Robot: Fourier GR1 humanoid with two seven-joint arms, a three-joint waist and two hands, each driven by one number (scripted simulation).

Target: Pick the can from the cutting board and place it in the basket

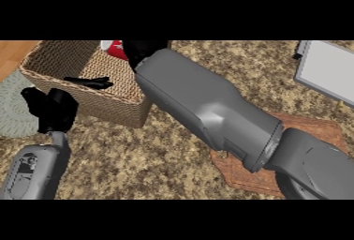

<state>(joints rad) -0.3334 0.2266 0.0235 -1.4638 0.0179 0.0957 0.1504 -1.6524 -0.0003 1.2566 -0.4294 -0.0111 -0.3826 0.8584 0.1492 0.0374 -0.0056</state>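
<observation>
Can, red-and-white metal, is held at the far inner side of the woven wicker basket, apparently clasped by the black right hand, which is mostly hidden behind its forearm. Only a downward release is judged needed. Black left hand is rested open beside the basket.

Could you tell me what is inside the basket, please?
A red and white can shows over the basket's far side, mostly covered by the right robot hand; whether it rests there is hidden.
</observation>
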